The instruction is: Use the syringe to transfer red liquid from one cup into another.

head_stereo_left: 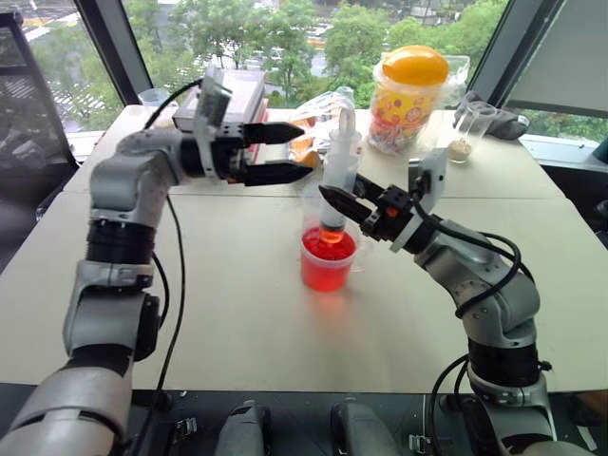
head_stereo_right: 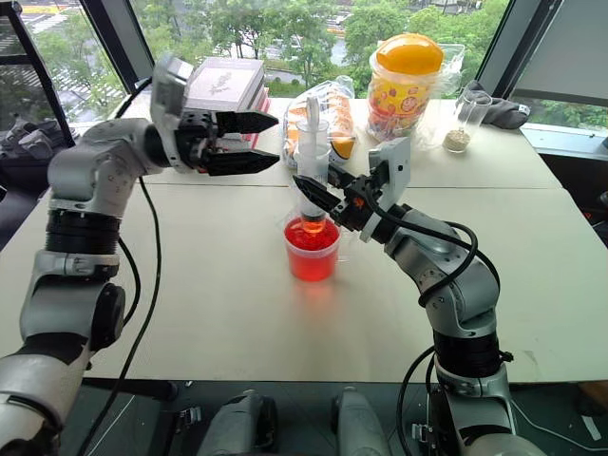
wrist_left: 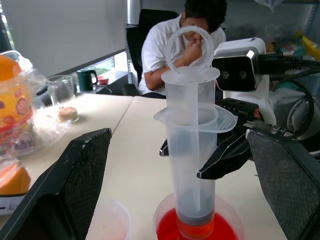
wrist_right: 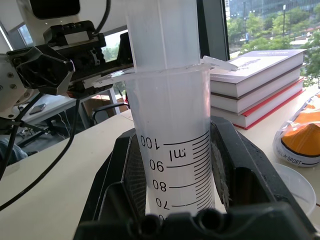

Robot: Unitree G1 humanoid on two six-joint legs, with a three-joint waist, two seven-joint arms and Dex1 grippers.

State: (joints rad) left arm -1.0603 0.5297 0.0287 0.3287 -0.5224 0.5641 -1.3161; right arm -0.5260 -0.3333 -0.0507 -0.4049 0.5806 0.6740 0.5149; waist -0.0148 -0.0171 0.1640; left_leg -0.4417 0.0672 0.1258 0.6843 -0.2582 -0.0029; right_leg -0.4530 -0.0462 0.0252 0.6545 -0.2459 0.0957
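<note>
Right gripper (head_stereo_left: 334, 202) is clamped on the syringe (head_stereo_left: 339, 171) barrel, fingers on either side of the printed scale. Syringe stands upright with its orange-red tip dipped into the red liquid (head_stereo_left: 327, 249) in the wider cup (head_stereo_left: 328, 261), which sits mid-table (head_stereo_left: 237, 313). Plunger ring is at the top, partly pulled up out of the barrel.

Left gripper (head_stereo_left: 285, 152) is level, pointing across toward the syringe top, jaws spread wide with nothing between them, just beside the plunger and not touching it.

Small colourless cup (wrist_left: 111, 220) sits right next to the red one, on its far side.

Behind: stack of books (head_stereo_left: 236, 100), orange-lidded jar (head_stereo_left: 408, 90), clear glass with beige grains (head_stereo_left: 463, 133) at the far right. Person (wrist_left: 185, 45) seated at the table's end, seen from the left wrist.
</note>
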